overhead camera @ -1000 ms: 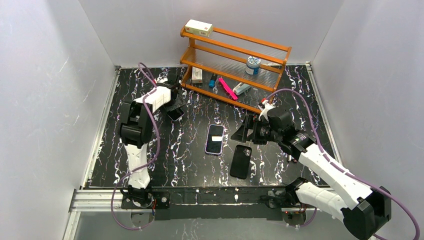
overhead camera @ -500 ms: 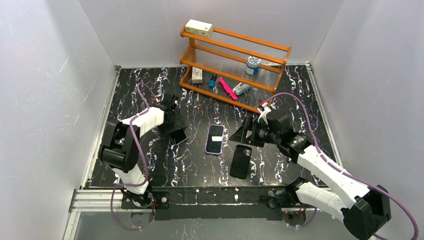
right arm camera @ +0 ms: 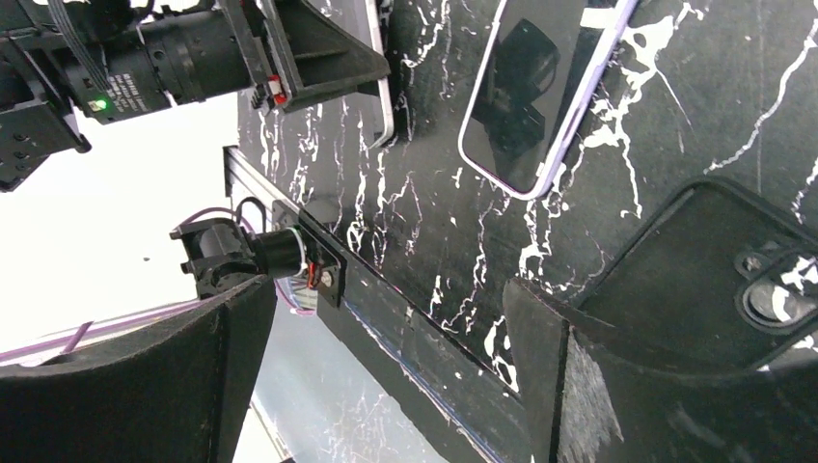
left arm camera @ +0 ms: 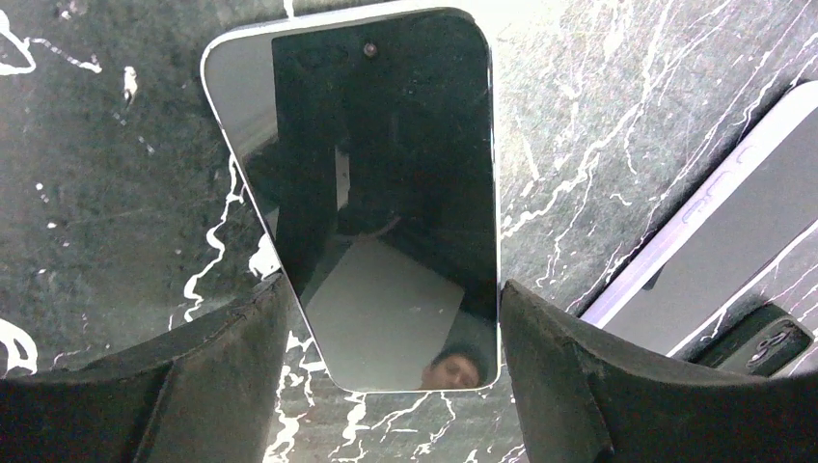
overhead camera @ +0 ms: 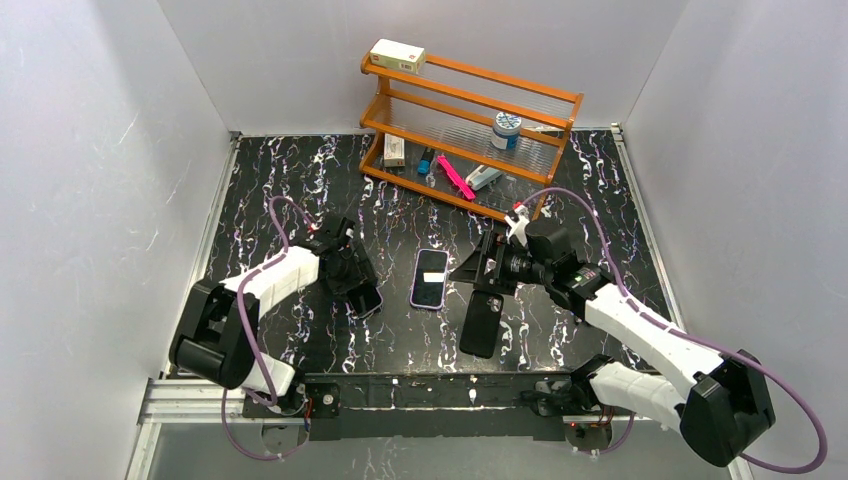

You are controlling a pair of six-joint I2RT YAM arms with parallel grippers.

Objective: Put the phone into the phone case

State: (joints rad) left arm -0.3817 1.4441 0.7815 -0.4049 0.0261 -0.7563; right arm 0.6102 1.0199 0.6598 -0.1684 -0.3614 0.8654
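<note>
The left gripper (left arm camera: 391,309) is closed on the phone (left arm camera: 386,164). In its wrist view both fingers (left arm camera: 231,376) sit against the long edges of the glossy black slab, a contact the top view hides, since the gripper body there covers all but one end of the phone. Whether the phone rests on the table (overhead camera: 300,170) or hangs just above it cannot be told.

The right gripper (right arm camera: 391,299) stands wide, with only the table's edge and the grey surface beyond between its fingers. Its wrist view shows one finger in front of the phone case (right arm camera: 675,280), near the camera cutout; contact cannot be told.

The top view gives the layout: the phone left of centre, then the lavender-edged phone (overhead camera: 430,278), then the case by the near edge, apart from the phone.
</note>
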